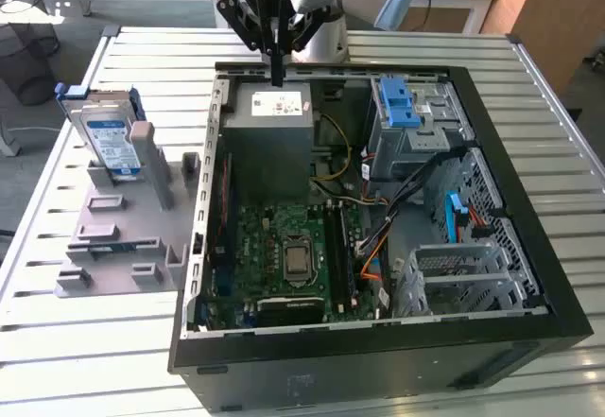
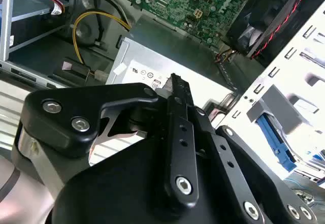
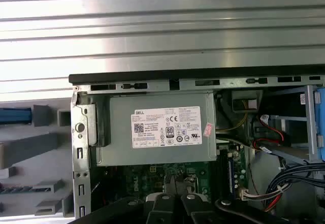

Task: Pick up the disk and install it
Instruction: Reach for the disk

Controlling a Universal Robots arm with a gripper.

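The disk (image 1: 107, 141), silver with a white-and-blue label and blue rails, stands upright in a grey holder (image 1: 123, 237) on the table, at the exterior view's left of the computer case. My gripper (image 1: 276, 75) hangs over the far edge of the open case, just above the grey power-supply box (image 1: 269, 138). Its black fingers are shut together with nothing between them. The second wrist view shows the gripper (image 2: 175, 84) (image 3: 172, 203) over that same box (image 3: 157, 130). The disk is well apart from the gripper.
The open black computer case (image 1: 378, 337) holds a green motherboard (image 1: 284, 256), loose cables, a blue latch piece on a grey metal bay (image 1: 406, 114) and a metal drive cage (image 1: 454, 270). Everything rests on a slatted metal table (image 1: 558, 133).
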